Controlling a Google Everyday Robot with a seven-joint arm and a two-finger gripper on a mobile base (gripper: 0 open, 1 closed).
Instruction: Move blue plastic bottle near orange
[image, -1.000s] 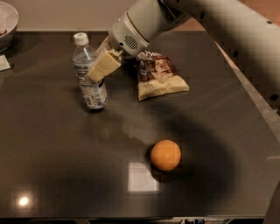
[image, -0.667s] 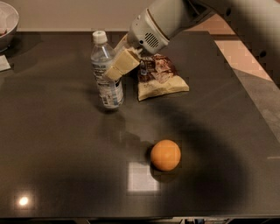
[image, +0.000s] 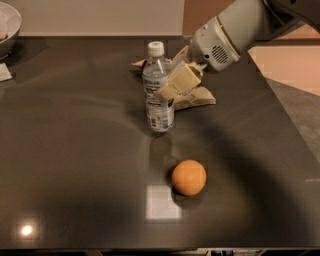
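Observation:
The blue plastic bottle (image: 158, 90) stands upright at the table's middle, white cap on top. My gripper (image: 169, 88) reaches in from the upper right and is shut on the bottle's middle; its cream fingers (image: 179, 82) wrap the label. The orange (image: 189, 177) sits on the dark table, in front of the bottle and slightly to its right, about a bottle's height away.
A brown-and-cream snack bag (image: 196, 96) lies right behind the bottle, partly hidden by my gripper. A white bowl (image: 8, 27) stands at the far left corner. The dark table (image: 75, 150) ends at the right edge by the floor.
My gripper has carried the bottle to the right across the table, from the left of the snack bag to in front of it, closer to the orange.

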